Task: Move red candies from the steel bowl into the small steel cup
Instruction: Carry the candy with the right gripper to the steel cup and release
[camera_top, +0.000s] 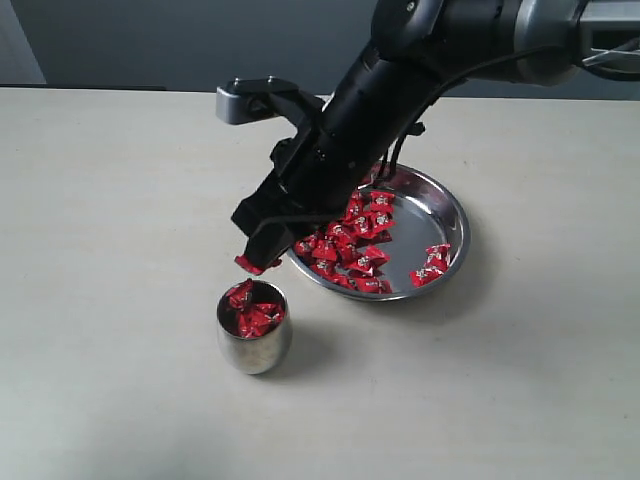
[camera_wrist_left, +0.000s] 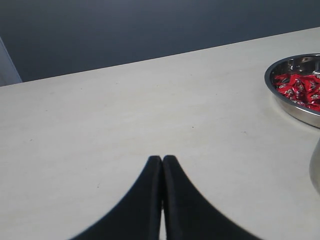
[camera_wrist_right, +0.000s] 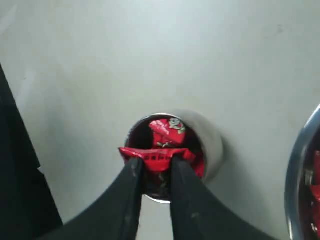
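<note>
The steel bowl (camera_top: 445, 215) sits right of centre on the table, with several red candies (camera_top: 360, 235) heaped in its left half and one pair (camera_top: 432, 262) apart. The small steel cup (camera_top: 254, 340) stands in front of the bowl's left side and holds several red candies (camera_top: 255, 312). My right gripper (camera_top: 258, 262) hangs just above the cup's mouth, shut on one red candy (camera_wrist_right: 156, 157) pinched flat between its fingertips. The cup (camera_wrist_right: 210, 142) lies straight below that candy. My left gripper (camera_wrist_left: 162, 159) is shut with nothing in it, over bare table well away from the bowl (camera_wrist_left: 290, 107).
The pale table (camera_top: 110, 250) stretches wide on the left and in front of the cup. A dark wall (camera_top: 180, 40) runs behind the table's far edge. The right arm's black body (camera_top: 380, 110) reaches down over the bowl's left rim.
</note>
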